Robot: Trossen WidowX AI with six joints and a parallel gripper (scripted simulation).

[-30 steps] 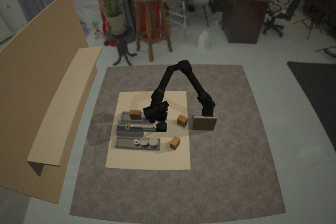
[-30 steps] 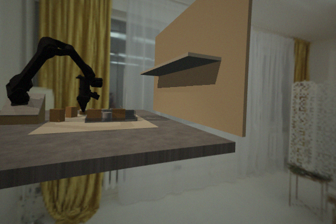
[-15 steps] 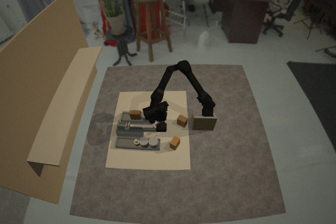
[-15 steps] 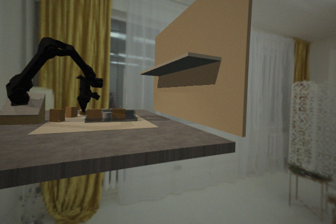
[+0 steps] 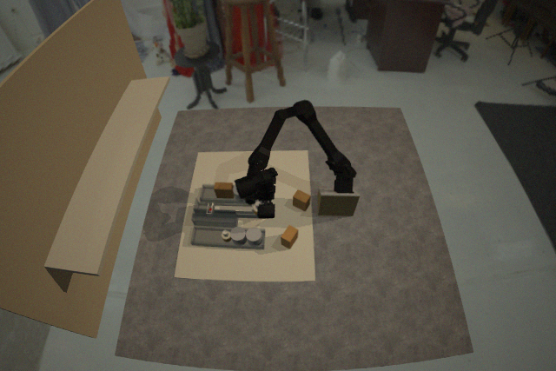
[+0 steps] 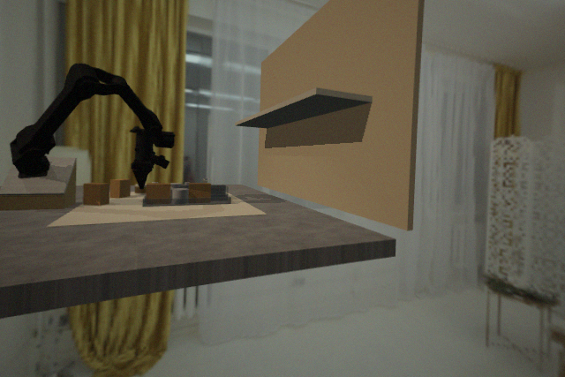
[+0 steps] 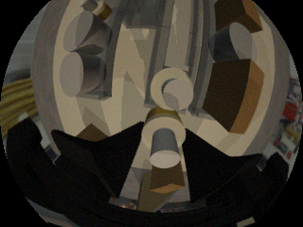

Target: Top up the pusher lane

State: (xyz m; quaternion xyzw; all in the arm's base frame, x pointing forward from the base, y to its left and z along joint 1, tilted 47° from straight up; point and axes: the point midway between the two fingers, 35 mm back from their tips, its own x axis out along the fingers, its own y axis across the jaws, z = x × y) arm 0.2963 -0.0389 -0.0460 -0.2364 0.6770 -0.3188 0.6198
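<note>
My gripper (image 6: 142,187) (image 7: 163,129) is shut on a jar with a cream shoulder, grey lid and gold-brown band (image 7: 163,133). It holds the jar low at the front end of the middle lane (image 7: 201,113). A cream jar with a pale lid (image 7: 171,88) stands in that lane, just beyond the held jar. Whether the two jars touch cannot be told. The pale pusher strip (image 5: 233,209) (image 7: 180,44) runs behind the lane jar. The pusher plate's contact, the front stop and the held jar's base are not clear. In the top view the arm hides most of the held jar.
A side tray (image 5: 204,237) holds two grey cylinders (image 5: 237,235) (image 7: 82,73) and a small jar (image 5: 226,235). On the other side stand brown blocks (image 5: 223,189) (image 7: 234,95) and a grey cylinder (image 7: 233,43). Two loose orange blocks (image 5: 301,200) (image 6: 95,193) stand nearer the base. A shelf (image 5: 112,169) (image 6: 303,108) overhangs beyond.
</note>
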